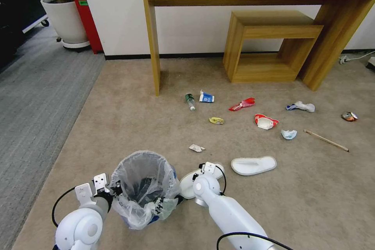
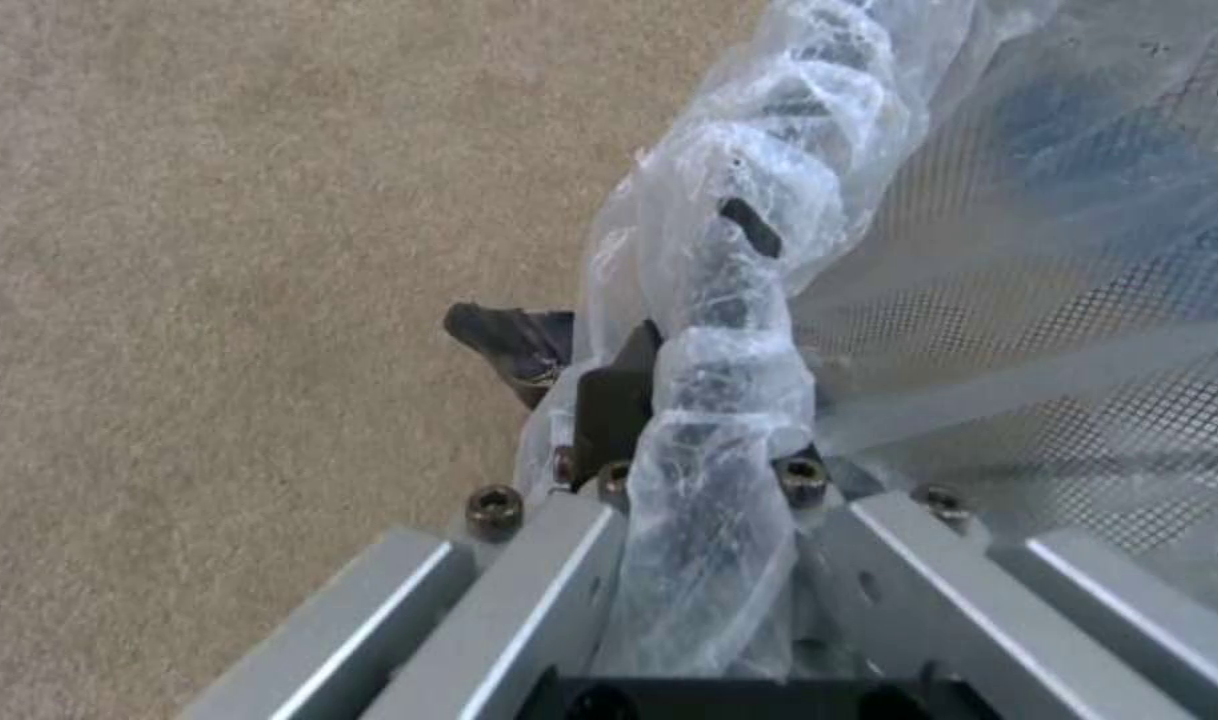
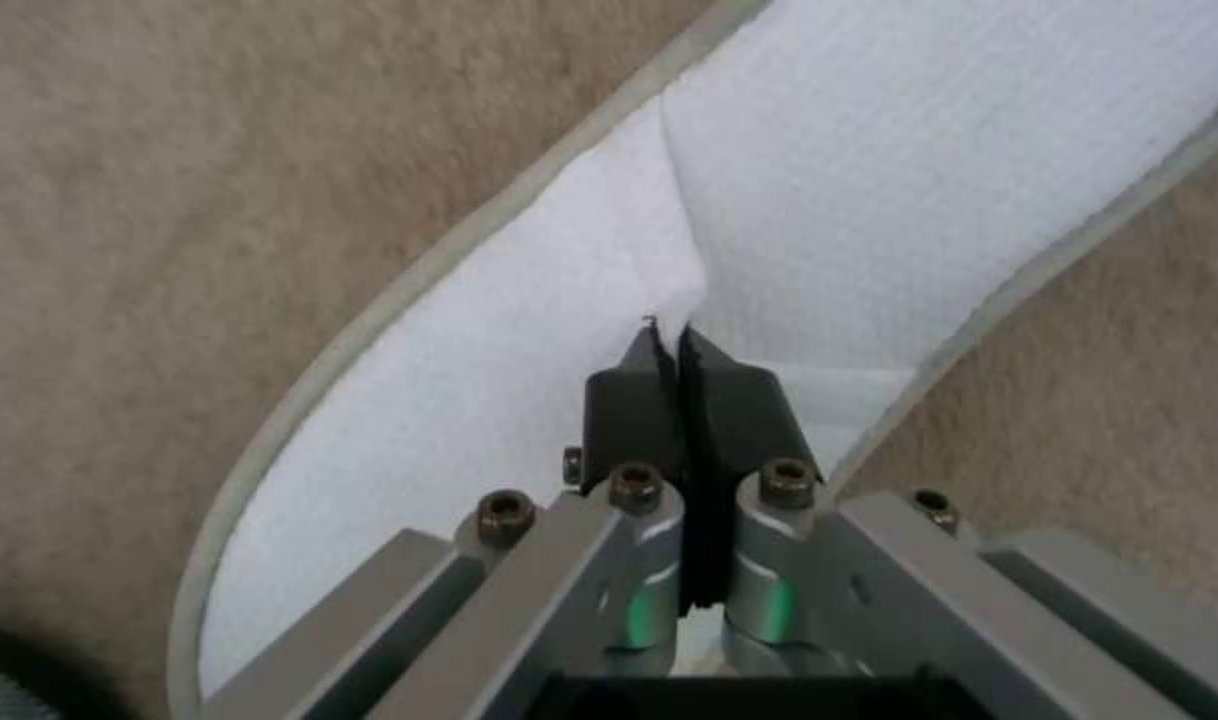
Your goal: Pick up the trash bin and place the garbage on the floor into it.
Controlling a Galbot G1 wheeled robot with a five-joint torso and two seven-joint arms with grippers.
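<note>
The trash bin (image 1: pixel 143 187), lined with a crinkly translucent bag, stands on the beige floor (image 1: pixel 129 125) just before me. My left gripper (image 2: pixel 636 375) is shut on its bag-wrapped rim (image 2: pixel 716 290), at the bin's left side (image 1: pixel 110 192). My right gripper (image 3: pixel 676 335) is shut, pinching the fabric of a white slipper (image 3: pixel 823 200) that lies right of the bin (image 1: pixel 188 187). A second slipper (image 1: pixel 254 165) lies further right. Garbage is scattered beyond: a bottle (image 1: pixel 190 101), a blue-white carton (image 1: pixel 206 97), red wrappers (image 1: pixel 242 104), a yellow wrapper (image 1: pixel 216 120), tissues (image 1: pixel 289 134), a can (image 1: pixel 349 116), a stick (image 1: pixel 326 140).
A wooden desk (image 1: pixel 152 35) with a low wooden stool (image 1: pixel 269 43) under it stands against the far wall. Grey ribbed carpet (image 1: pixel 35 97) runs along the left. A white plant pot (image 1: pixel 64 19) and a red bin (image 1: pixel 86 15) stand at the far left.
</note>
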